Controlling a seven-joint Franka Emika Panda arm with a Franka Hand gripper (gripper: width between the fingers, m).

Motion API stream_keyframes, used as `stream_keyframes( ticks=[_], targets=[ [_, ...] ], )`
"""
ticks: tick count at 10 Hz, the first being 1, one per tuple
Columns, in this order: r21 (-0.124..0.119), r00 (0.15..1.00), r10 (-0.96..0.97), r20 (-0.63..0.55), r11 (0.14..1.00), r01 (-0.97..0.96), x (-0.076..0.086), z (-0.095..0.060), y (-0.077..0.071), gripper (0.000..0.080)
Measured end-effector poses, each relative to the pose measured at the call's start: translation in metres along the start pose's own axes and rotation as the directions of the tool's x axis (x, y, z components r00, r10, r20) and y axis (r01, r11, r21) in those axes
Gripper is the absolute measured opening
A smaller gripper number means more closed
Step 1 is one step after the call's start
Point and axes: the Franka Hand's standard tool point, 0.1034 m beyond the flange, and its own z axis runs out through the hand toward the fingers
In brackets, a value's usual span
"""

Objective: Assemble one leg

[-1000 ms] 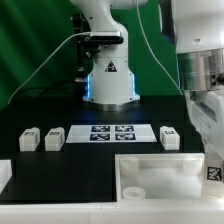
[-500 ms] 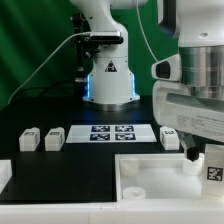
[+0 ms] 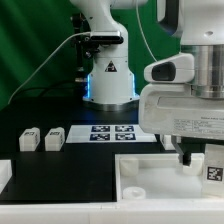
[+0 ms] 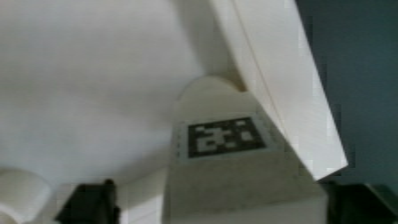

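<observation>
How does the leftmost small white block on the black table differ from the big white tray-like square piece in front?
Size: the small white block is far smaller than the big white tray-like piece.
Shape: the block is compact and boxy; the tray-like piece is wide and flat, with a raised rim and a round hole near one corner.
Place: the block sits at the exterior view's left; the tray-like piece sits at the front right.
Both are white and rest on the black table.
</observation>
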Motion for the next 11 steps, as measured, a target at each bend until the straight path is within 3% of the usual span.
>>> stream_keyframes(
  ticks=[1,2,3,5,8,10,11],
  targets=[
    [0.0,1.0,-0.003,0.0,1.0,0.003,0.0001,0.0,0.0001,0.0411],
    [0.004,0.996,0.087,0.003,0.996,-0.087,-0.0006,0.0002,-0.0007,0.0411],
    [0.006,0.986,0.164,0.005,0.986,-0.164,-0.0006,0.0002,-0.0008,0.0291],
    [0.005,0.925,0.379,0.009,0.925,-0.379,-0.0003,0.0005,0.0005,0.0291],
    [0.004,0.696,0.718,0.009,0.696,-0.718,-0.0009,0.0018,0.0029,0.0291],
    [0.044,0.409,0.911,0.042,0.408,-0.912,-0.0043,0.002,0.0056,0.0291],
    [0.05,0.358,0.932,0.048,0.356,-0.933,-0.0052,0.002,0.0058,0.0291]
  ],
)
